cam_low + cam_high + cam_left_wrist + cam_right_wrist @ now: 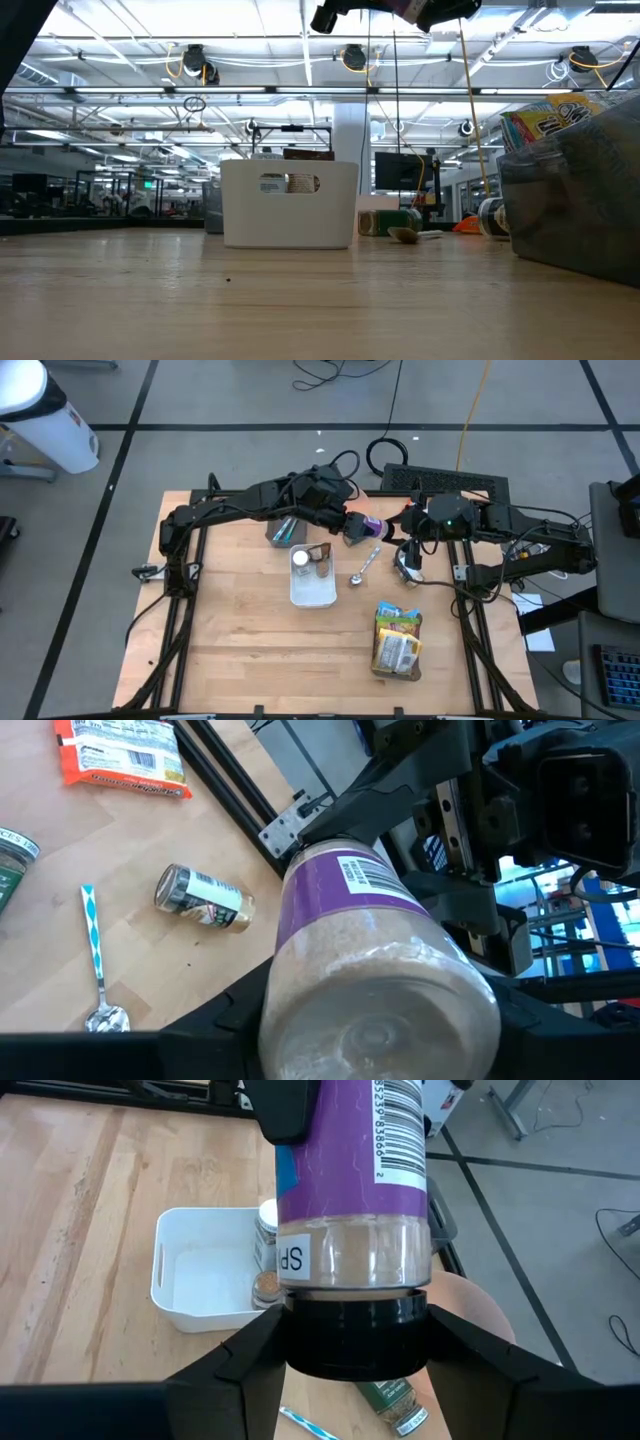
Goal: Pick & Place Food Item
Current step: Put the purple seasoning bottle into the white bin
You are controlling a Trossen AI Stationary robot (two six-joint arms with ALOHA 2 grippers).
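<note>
Above the bench's far edge, the left end effector (352, 526) and right end effector (350, 1342) are both clenching the purple-labelled jar (368, 526), seemingly passing it across for placing.

Grey floor (250, 400) with black lines, ceiling lights (300, 20).

Jar (352, 1200), purple label: barcode with digits, about "5239 03866 2"; the first digits are cut off.
Jar, white sticker below the purple label: letters "SP"; the rest curves out of sight.
Jar, left wrist view (365, 970): small barcode on the purple label, digits too small to read.
Orange packet (120, 755): white panel of fine print, not legible.
Green tin (12, 860): letters "CES" at the picture's edge.
Snack box (545, 120): bright lettering, not legible.
</note>
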